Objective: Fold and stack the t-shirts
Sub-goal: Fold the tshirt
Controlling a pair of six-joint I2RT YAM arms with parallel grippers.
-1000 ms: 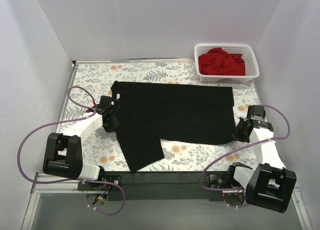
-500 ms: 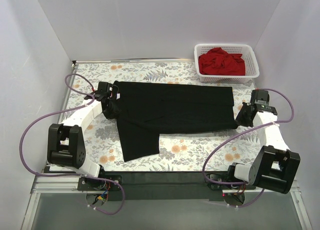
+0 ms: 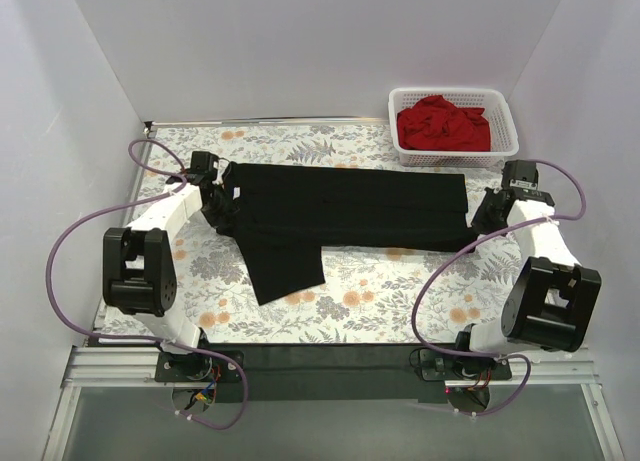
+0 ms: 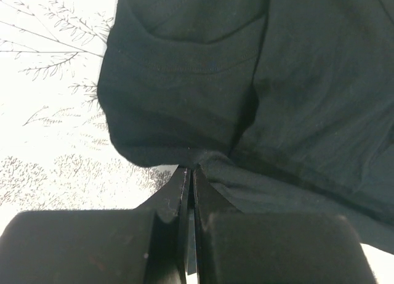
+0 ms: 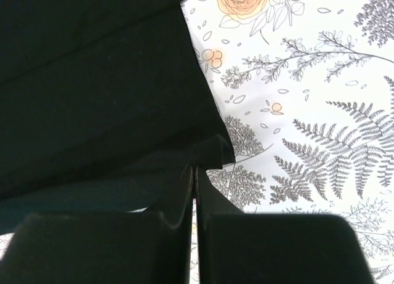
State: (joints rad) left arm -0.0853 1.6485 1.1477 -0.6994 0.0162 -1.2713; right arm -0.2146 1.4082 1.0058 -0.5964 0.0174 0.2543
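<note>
Floral table (image 3: pixel 400 293): left gripper (image 4: pixel 191 172) and right gripper (image 5: pixel 194 170), extended far, clamp the black t-shirt (image 3: pixel 350 206); far-right basket (image 3: pixel 452 159) holds red t-shirt (image 3: pixel 440 123).

Item count by kind.
Two shirts: black shirt (image 3: pixel 350 206), red shirt (image 3: pixel 443 123). One basket (image 3: pixel 455 160). Two arms: left arm (image 3: pixel 165 213), right arm (image 3: pixel 541 243). One table (image 3: pixel 400 293).

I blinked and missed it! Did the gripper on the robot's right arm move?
Yes. The right gripper, shut on the soft black t-shirt, moved farther back, closer to the white plastic lattice basket.
</note>
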